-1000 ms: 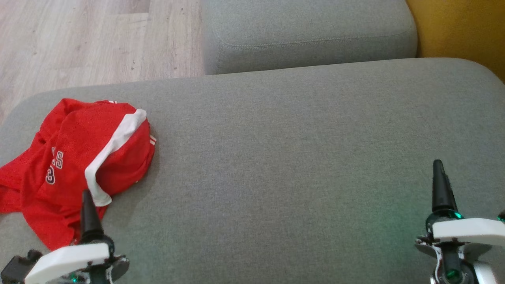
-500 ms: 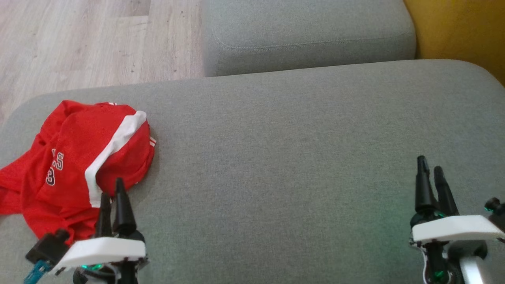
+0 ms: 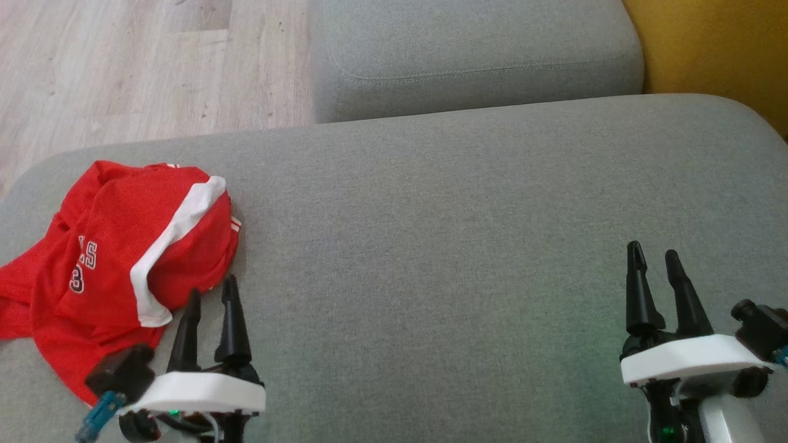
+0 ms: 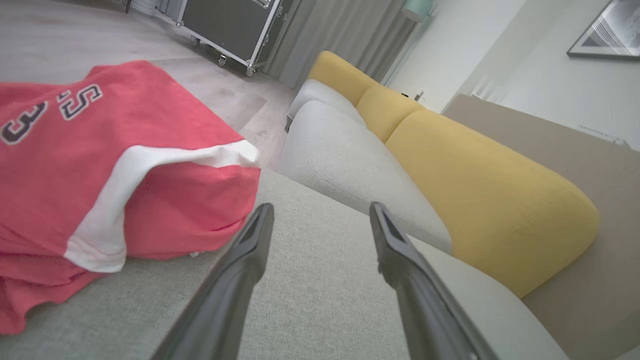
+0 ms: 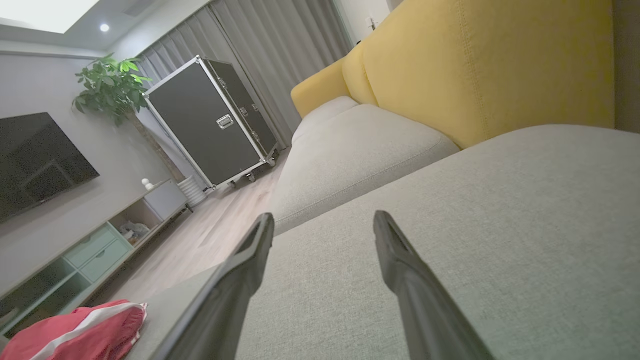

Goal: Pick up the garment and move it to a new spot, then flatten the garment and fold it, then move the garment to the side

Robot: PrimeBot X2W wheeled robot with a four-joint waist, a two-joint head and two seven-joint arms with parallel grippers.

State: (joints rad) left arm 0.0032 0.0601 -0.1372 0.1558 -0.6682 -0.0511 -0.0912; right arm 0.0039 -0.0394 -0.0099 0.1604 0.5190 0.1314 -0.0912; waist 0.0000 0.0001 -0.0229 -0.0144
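The crumpled red mesh jersey with a white stripe [image 3: 111,246] lies at the left end of the grey fabric sofa cushion [image 3: 431,246]. The left hand [image 3: 212,286], open and empty, sits just beside its near edge, well above the cushion. The right hand [image 3: 652,250], open and empty, is well apart.

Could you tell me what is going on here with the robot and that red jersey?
The red jersey lies crumpled at the left end of the grey sofa cushion, not yet picked up. The left gripper hovers open beside its near edge, holding nothing. The right gripper, also open, sits over bare cushion far to the right.
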